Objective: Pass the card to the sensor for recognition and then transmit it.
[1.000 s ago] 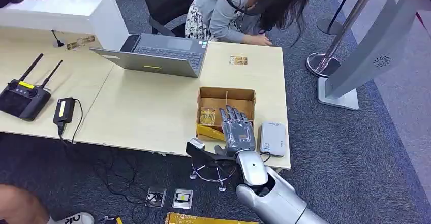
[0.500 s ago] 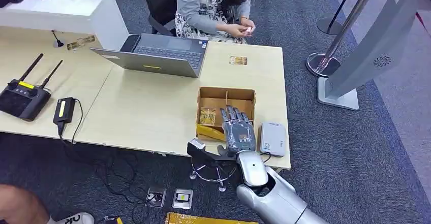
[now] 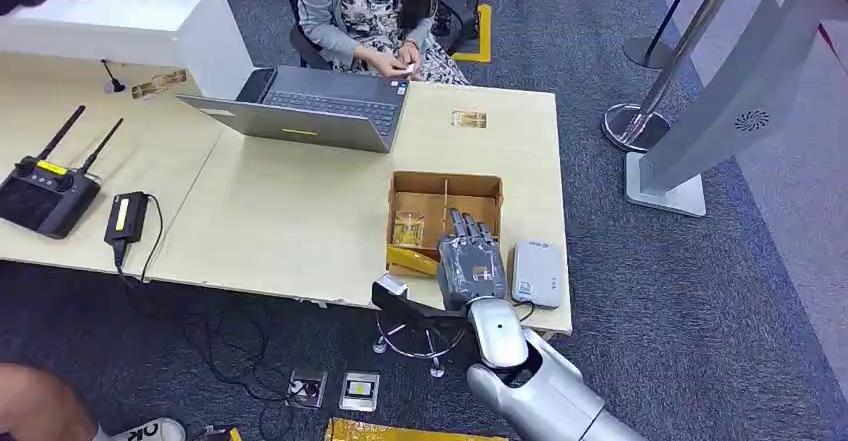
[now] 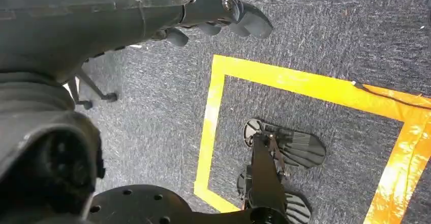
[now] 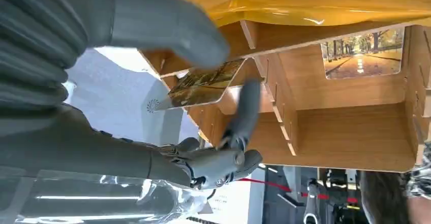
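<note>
In the right wrist view my right hand pinches a card with an autumn-road picture between its thumb and a dark finger, just above the wooden box. Another such card lies flat on the floor of that box. In the head view the right hand hovers over the near right corner of the box, with the grey flat sensor right beside it on the table. My left hand hangs over the carpet, holding nothing, fingers loosely apart.
A laptop lies open at the table's far side, with a seated person behind it handling something small. A loose card lies beyond the box. A remote controller and a charger sit to the left. The table edge runs under my wrist.
My right hand has come down a little and nearly closed. The person behind the laptop has sat up and shifted left.
</note>
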`<action>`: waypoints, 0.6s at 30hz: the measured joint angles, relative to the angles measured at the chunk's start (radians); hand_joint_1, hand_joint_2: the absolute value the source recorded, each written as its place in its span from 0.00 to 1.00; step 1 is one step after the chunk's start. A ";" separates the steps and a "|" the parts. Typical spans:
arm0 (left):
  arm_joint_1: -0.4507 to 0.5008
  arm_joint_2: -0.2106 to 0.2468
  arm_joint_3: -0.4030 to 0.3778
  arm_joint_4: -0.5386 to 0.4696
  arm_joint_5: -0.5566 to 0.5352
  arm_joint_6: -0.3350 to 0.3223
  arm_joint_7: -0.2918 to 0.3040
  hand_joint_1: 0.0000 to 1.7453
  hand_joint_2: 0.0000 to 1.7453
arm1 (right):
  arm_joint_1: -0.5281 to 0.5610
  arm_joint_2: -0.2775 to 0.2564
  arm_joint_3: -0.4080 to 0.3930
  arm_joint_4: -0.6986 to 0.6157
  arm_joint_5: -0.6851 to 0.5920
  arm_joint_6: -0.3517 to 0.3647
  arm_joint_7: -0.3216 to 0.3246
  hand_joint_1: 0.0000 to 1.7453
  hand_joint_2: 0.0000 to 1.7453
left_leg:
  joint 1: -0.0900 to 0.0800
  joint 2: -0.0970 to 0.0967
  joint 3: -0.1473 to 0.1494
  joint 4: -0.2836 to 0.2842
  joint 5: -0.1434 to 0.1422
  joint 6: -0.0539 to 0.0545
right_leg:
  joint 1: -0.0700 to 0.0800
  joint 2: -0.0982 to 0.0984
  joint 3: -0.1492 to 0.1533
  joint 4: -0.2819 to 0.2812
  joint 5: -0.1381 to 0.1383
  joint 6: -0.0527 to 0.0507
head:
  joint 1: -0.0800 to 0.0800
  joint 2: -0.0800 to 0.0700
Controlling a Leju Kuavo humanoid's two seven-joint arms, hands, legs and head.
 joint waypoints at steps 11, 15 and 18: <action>0.000 0.001 -0.002 0.000 0.002 0.004 0.011 0.00 0.00 | 0.001 0.006 -0.010 0.013 -0.001 -0.005 -0.017 0.04 1.00 | 0.000 0.000 0.000 0.000 0.000 0.000 | 0.000 0.000 0.000 0.000 0.000 0.000 | 0.000 0.000; 0.000 0.001 -0.002 0.000 0.002 0.006 0.012 0.00 0.00 | 0.000 0.008 -0.010 0.019 -0.005 -0.025 -0.029 0.00 0.00 | 0.000 0.000 0.000 0.000 0.000 0.000 | 0.000 0.000 0.000 0.000 0.000 0.000 | 0.000 0.000; 0.000 0.001 -0.002 0.000 0.002 0.006 0.012 0.00 0.00 | 0.000 0.008 -0.010 0.021 -0.014 -0.037 -0.045 0.00 1.00 | 0.000 0.000 0.000 0.000 0.000 0.000 | 0.000 0.000 0.000 0.000 0.000 0.000 | 0.000 0.000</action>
